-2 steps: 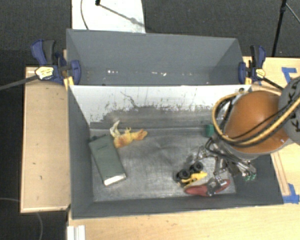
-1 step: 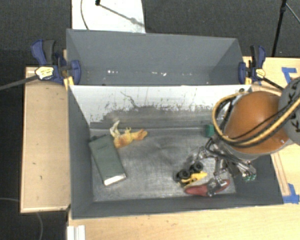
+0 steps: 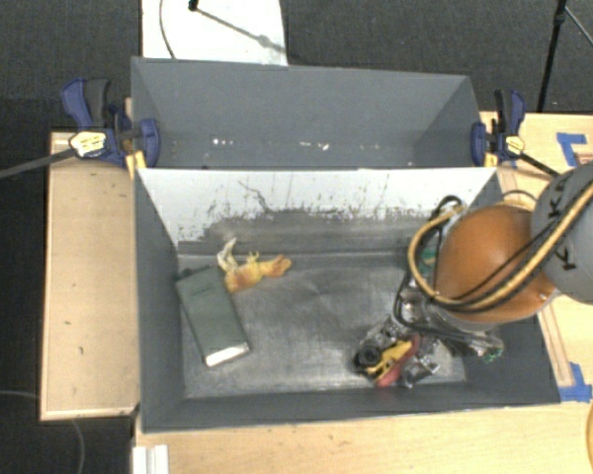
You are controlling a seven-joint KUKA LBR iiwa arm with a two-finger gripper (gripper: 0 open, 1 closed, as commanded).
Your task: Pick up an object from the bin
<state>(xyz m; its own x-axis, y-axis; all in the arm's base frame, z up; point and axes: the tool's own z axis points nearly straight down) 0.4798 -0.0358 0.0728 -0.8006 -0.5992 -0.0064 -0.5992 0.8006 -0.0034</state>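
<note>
My gripper (image 3: 425, 339) is low over the bin's front right part, below the arm's orange dome. Right under and beside it lies a small cluster of things: a black piece (image 3: 367, 355), a yellow piece (image 3: 393, 351) and a red piece (image 3: 389, 374). The gripper's lower end merges with this cluster, and whether it touches any of the pieces cannot be made out.
A grey-green flat block with a white end (image 3: 212, 314) lies at the left of the bin floor. A yellow-orange toy figure (image 3: 249, 269) lies behind it near the back wall. The bin's sloped walls rise on all sides; the arm and its cables fill the right.
</note>
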